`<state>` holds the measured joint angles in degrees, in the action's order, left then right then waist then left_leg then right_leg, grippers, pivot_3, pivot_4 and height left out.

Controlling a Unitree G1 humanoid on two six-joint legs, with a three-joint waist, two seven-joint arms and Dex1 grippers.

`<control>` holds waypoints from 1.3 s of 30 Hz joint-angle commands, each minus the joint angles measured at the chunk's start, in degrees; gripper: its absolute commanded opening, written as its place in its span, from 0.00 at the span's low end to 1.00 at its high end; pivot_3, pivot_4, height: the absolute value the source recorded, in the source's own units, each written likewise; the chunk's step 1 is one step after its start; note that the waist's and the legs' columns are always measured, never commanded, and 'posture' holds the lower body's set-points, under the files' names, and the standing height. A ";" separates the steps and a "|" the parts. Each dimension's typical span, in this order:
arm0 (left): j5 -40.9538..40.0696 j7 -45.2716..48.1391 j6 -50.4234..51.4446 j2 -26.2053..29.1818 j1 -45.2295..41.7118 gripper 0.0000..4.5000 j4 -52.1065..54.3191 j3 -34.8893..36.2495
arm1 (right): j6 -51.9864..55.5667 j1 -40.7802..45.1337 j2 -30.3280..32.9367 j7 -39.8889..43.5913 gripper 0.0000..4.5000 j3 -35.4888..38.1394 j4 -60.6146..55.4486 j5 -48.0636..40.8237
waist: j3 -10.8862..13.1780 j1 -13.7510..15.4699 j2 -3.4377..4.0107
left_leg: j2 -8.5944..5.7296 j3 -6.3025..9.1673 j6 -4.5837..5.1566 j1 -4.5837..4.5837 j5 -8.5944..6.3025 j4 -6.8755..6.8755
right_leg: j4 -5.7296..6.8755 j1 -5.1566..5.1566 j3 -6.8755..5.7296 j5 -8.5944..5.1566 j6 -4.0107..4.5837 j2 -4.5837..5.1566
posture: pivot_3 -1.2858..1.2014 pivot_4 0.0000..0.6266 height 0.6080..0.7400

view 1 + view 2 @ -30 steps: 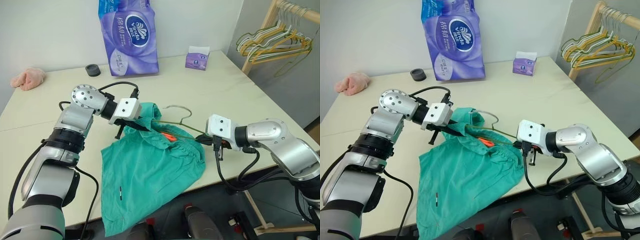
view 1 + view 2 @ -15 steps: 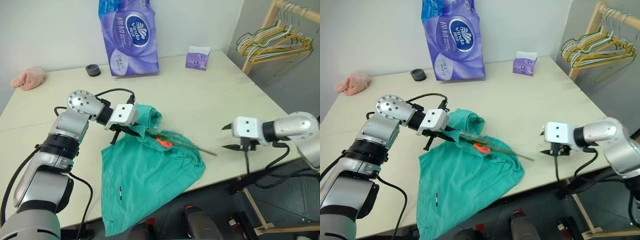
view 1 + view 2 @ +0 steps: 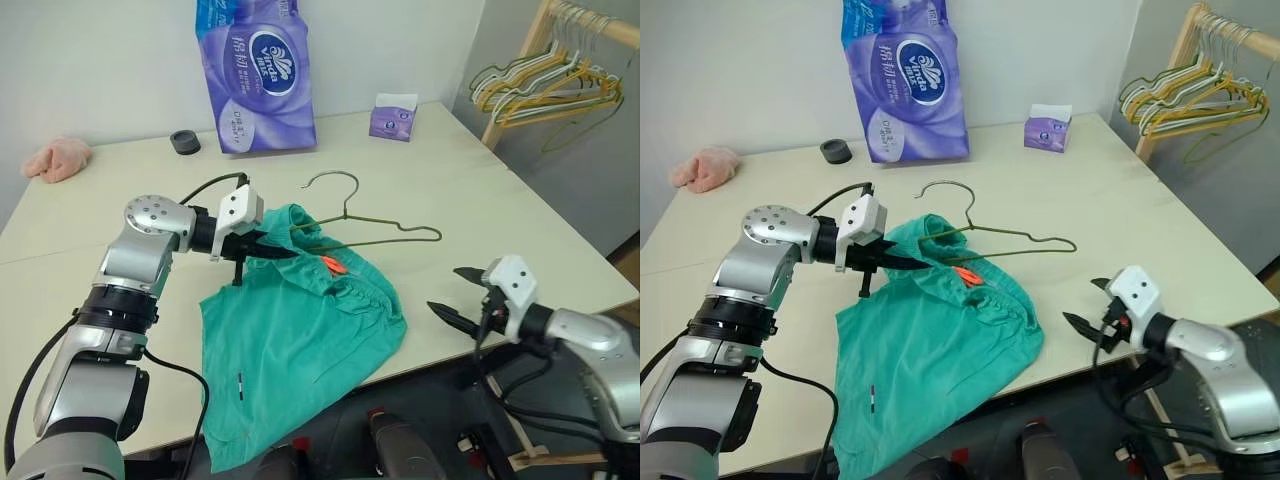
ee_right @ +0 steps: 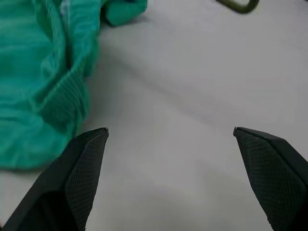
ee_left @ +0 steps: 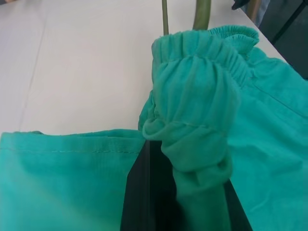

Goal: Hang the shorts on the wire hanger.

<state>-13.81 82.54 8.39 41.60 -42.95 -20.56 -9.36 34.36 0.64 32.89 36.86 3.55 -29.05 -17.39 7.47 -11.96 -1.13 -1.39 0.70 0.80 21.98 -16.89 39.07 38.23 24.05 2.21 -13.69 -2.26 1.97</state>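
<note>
Matt teal cloth shorts (image 3: 300,330), thin wire hanger (image 3: 375,225), smooth matt table (image 3: 450,180)

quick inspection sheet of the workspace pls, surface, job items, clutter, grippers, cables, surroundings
surface: pale beige table, seam line across its left part
job's things: teal-green cloth shorts draped over the near table edge; thin olive-green wire hanger lying on the table, one end under the gathered waistband
clutter: purple tissue-roll pack, small purple tissue box, black round cap, pink cloth lump
grippers: left gripper jaws shut on the shorts' waistband; right gripper jaws open, holding nothing, over the table by the near edge
cables: black cable looping over the left wrist
surroundings: wooden rack with more wire hangers, plain wall
</note>
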 commanded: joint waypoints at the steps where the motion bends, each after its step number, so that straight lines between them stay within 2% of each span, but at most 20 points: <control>1: -1.18 -0.72 0.84 0.75 -0.38 0.00 3.10 2.42 | 3.19 -1.92 -2.02 -2.84 0.99 -2.59 -5.40 -1.33 | 0.00 0.63 0.00 | -0.02 0.00 0.00 0.00 0.00 0.00 | -0.02 0.00 0.00 0.00 0.00 0.01 | 0.42 0.18 1.00; 10: -0.86 -0.79 1.01 0.93 0.22 0.00 4.13 2.50 | 6.16 -6.82 -1.45 -2.32 0.99 -4.82 -9.94 -3.91 | -0.02 1.14 -0.03 | -0.05 0.01 0.00 -0.04 0.00 0.03 | -0.04 -0.07 -0.05 0.00 0.00 0.00 | 0.42 0.18 1.00; 18: -0.73 -0.87 0.77 0.64 0.01 0.00 3.93 2.41 | 4.52 -3.60 -5.58 -7.07 0.99 -10.46 -4.11 0.18 | -0.02 0.89 -0.03 | -0.04 0.02 0.00 -0.04 0.00 0.01 | -0.04 -0.06 -0.06 0.00 0.00 -0.02 | 0.42 0.18 1.00; 22: -0.69 -1.17 0.77 0.46 -0.03 0.00 4.08 2.45 | 3.98 -1.89 -8.82 -9.05 0.80 -12.13 -1.55 1.25 | -0.02 0.89 -0.03 | -0.04 0.03 0.00 -0.03 0.00 0.01 | -0.05 -0.04 -0.06 0.00 0.00 -0.03 | 0.42 0.18 1.00; 32: -1.59 -2.84 2.23 1.16 1.67 0.00 5.91 3.90 | 3.10 0.76 -10.51 -11.87 0.02 -7.09 3.25 0.69 | -0.02 1.02 -0.03 | -0.04 0.02 0.00 -0.03 0.00 0.02 | -0.04 -0.04 -0.04 0.00 0.00 0.00 | 0.43 0.18 1.00; 35: -2.73 -2.11 4.50 2.35 2.74 0.00 7.50 4.86 | 2.68 3.24 -9.13 -9.67 0.01 -3.28 4.99 -1.64 | -0.02 1.01 -0.03 | -0.04 0.03 0.00 -0.03 0.00 0.01 | -0.03 -0.04 -0.05 0.00 0.00 0.00 | 0.43 0.18 1.00; 39: -5.99 1.61 9.81 5.78 3.72 0.00 10.58 5.86 | 5.51 7.63 -6.16 -3.50 0.01 4.40 7.15 -10.29 | -0.01 0.92 -0.02 | -0.04 0.02 0.01 -0.03 0.00 -0.01 | -0.05 -0.04 -0.05 0.00 0.00 -0.01 | 0.43 0.18 1.00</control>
<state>-17.50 82.72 16.26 45.32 -38.82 -12.54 -6.66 38.98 6.96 25.33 31.41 3.75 -21.89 -24.34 7.46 -11.03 -1.15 -1.43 0.73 0.80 21.94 -16.90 39.06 38.19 24.01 2.16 -13.69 -2.26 1.96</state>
